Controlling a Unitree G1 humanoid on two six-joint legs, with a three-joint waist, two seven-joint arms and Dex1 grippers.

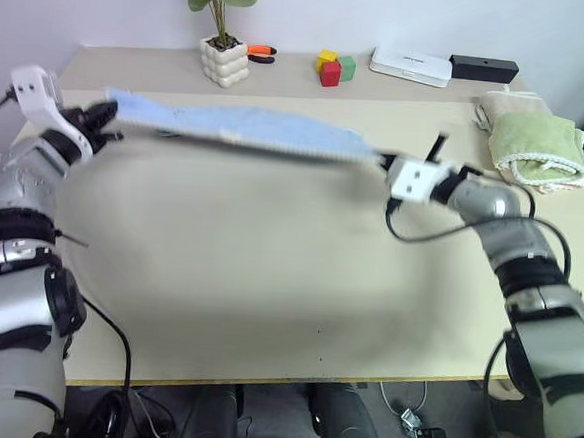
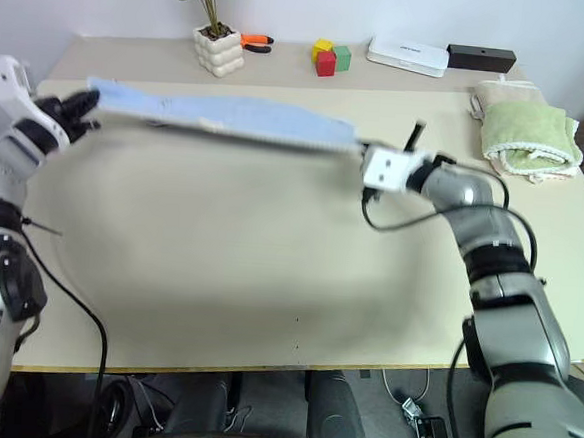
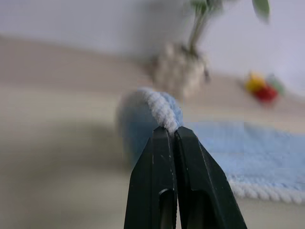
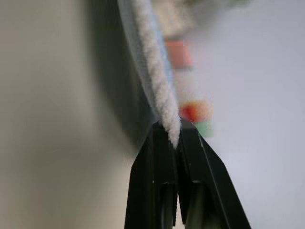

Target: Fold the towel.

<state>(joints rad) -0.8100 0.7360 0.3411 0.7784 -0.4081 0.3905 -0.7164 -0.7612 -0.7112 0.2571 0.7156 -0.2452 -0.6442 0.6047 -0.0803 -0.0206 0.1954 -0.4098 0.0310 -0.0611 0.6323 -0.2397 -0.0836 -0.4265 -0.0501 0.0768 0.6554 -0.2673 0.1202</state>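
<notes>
Beige tabletop (image 1: pixel 268 277) fills the head views, with a potted plant in a white knobbly pot (image 1: pixel 224 60), coloured blocks (image 1: pixel 333 68), a white flat box (image 1: pixel 411 65), a black bar-shaped box (image 1: pixel 483 67) and a folded green towel (image 1: pixel 535 144) along its far and right edges. Stretched between the arms, above the table's far half, hangs the light blue fluffy terry towel with pale whitish edging (image 1: pixel 243 127), held nearly flat and taut. Left gripper (image 1: pixel 106 121) clamps one end, right gripper (image 1: pixel 386 165) the other. Left wrist view: the black fingers (image 3: pixel 164 162) are pinched together on a rolled whitish hem. Right wrist view: the fingers (image 4: pixel 164 157) are clenched on the fluffy edge. For a clean fold, keep both pinches firm, keep tension even, and lay both corners level so the edges align.
</notes>
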